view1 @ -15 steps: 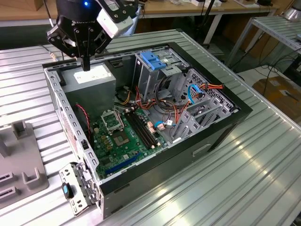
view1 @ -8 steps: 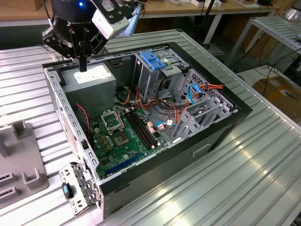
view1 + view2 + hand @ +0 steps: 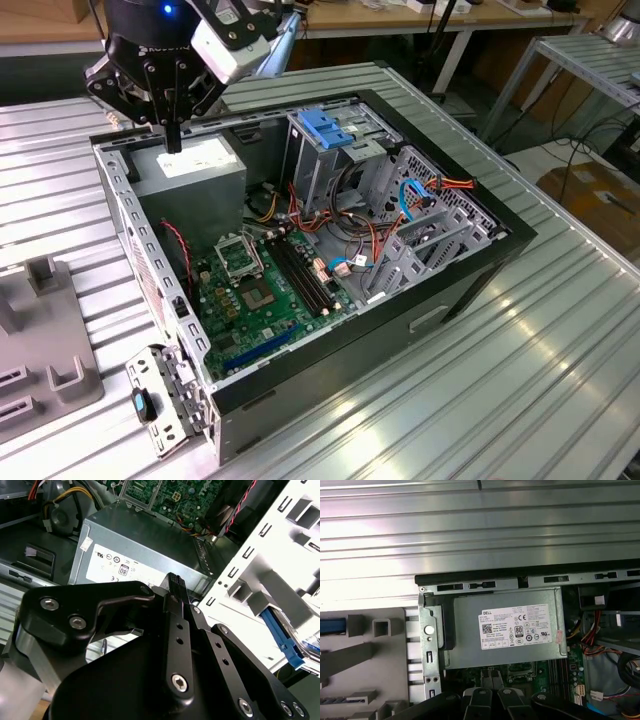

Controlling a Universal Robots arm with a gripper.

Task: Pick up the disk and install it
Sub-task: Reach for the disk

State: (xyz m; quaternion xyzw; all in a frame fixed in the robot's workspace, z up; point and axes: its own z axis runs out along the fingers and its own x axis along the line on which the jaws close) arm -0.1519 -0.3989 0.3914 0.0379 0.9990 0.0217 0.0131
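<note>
Nearest in the exterior view, a small metal panel (image 3: 158,402) with a blue knob hangs at the corner of the open computer case (image 3: 450,300). The case lies on the ribbed metal worktop (image 3: 520,400). Inside it comes first the green motherboard (image 3: 262,290), then the red and blue cables (image 3: 420,195) and the grey drive cage (image 3: 330,165), which has a blue bracket (image 3: 326,127) at its top. To the left of the cage sits the power supply (image 3: 192,165). The gripper (image 3: 173,138) hangs directly over it, clenched, with nothing between its fingers.

On the exterior view's left, outside the case, stands a grey slotted holder (image 3: 40,350). Of the disk (image 3: 280,636), the second wrist view shows a blue rail lying in this holder; the drive body itself I cannot make out. The perforated side wall (image 3: 135,240) of the case stands between the gripper and the holder.
</note>
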